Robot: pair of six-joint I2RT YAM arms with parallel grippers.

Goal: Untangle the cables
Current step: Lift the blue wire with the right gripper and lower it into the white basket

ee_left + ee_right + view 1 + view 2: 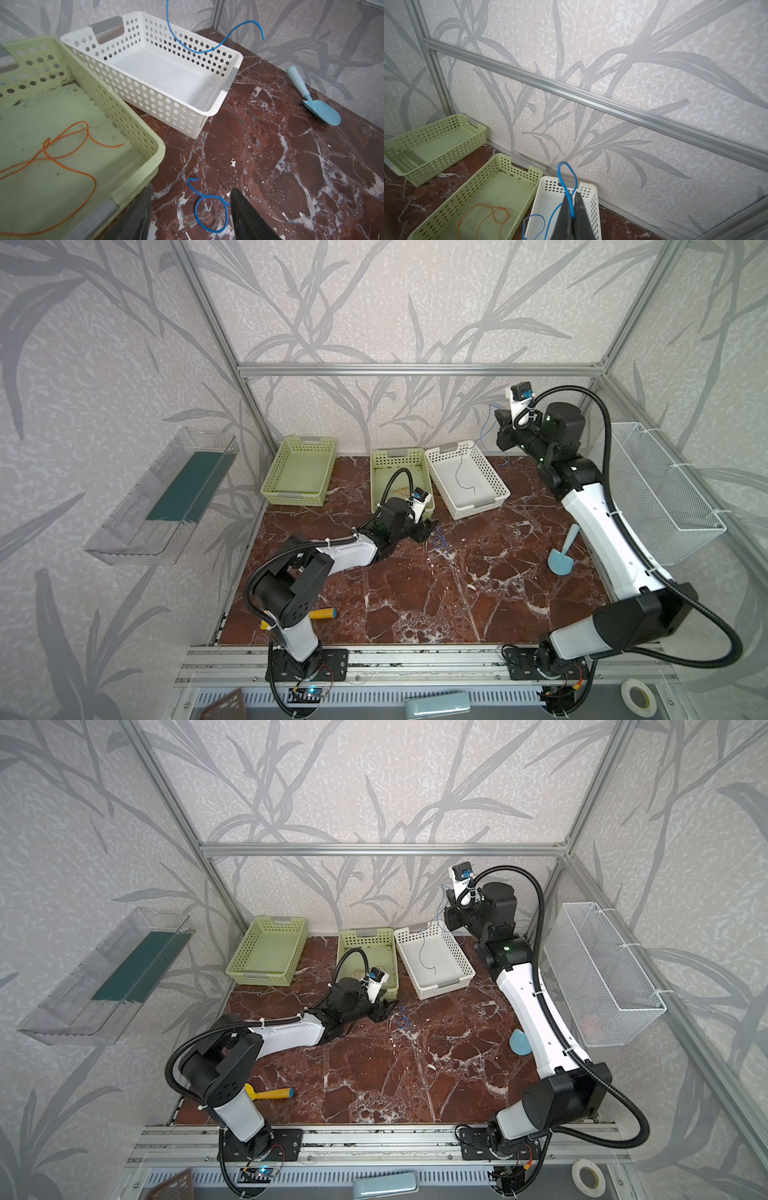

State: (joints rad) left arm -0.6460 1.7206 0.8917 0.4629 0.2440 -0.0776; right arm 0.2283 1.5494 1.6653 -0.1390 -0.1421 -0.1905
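Note:
A short blue cable [439, 540] [403, 1017] lies curled in a loop on the marble table. My left gripper [430, 526] [386, 1006] is low beside it and open. In the left wrist view the loop [211, 196] lies between the fingers of the left gripper [192, 187], untouched. My right gripper [500, 415] [449, 905] [572, 195] is raised near the back wall, shut on another blue cable [559, 172]. Its strands hang over the white basket [478, 506] [209, 113]. Orange cables [401, 491] [108, 146] [483, 204] lie in the middle green basket [376, 477].
An empty green basket [299, 472] stands at the back left. A light-blue trowel [561, 560] [322, 112] lies on the right, partly under the right arm. A yellow-handled tool [322, 614] lies by the left arm's base. A wire mesh basket [665, 489] hangs on the right wall.

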